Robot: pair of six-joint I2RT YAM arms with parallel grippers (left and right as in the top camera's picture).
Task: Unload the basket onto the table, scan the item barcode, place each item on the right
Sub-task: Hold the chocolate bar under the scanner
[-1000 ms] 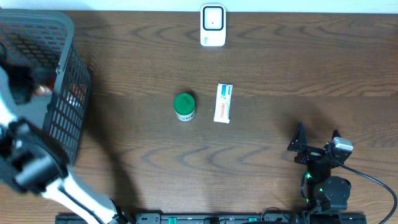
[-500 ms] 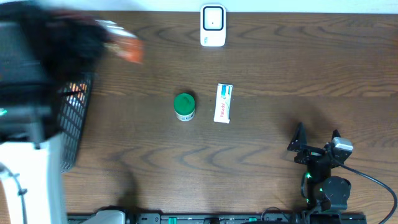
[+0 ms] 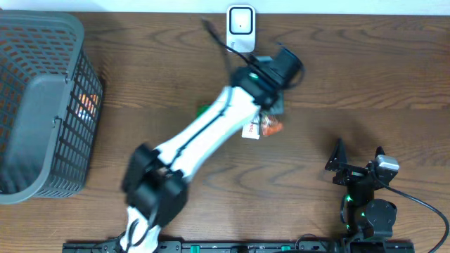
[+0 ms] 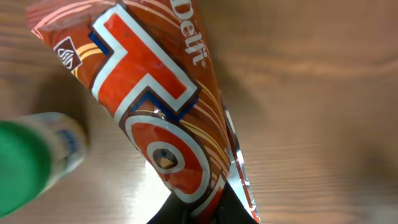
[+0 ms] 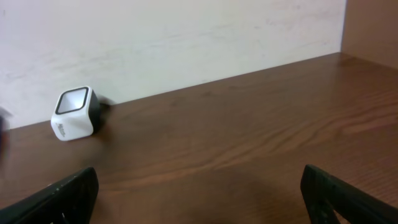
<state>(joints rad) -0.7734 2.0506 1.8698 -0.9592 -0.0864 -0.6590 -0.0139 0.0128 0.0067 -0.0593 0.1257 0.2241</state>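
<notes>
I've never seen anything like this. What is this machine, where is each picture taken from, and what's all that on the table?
These are two robot arms at a wooden table. One picture looks down from above. The other two come from small cameras on each arm's wrist. The left hand is shut on a red and orange snack packet, out over the middle of the table. The right hand is open and empty near the front edge. At the far edge stands a small white barcode scanner. A grey basket sits on the left. Under the left arm are a green-capped bottle and a small white box, both partly hidden from above.
</notes>
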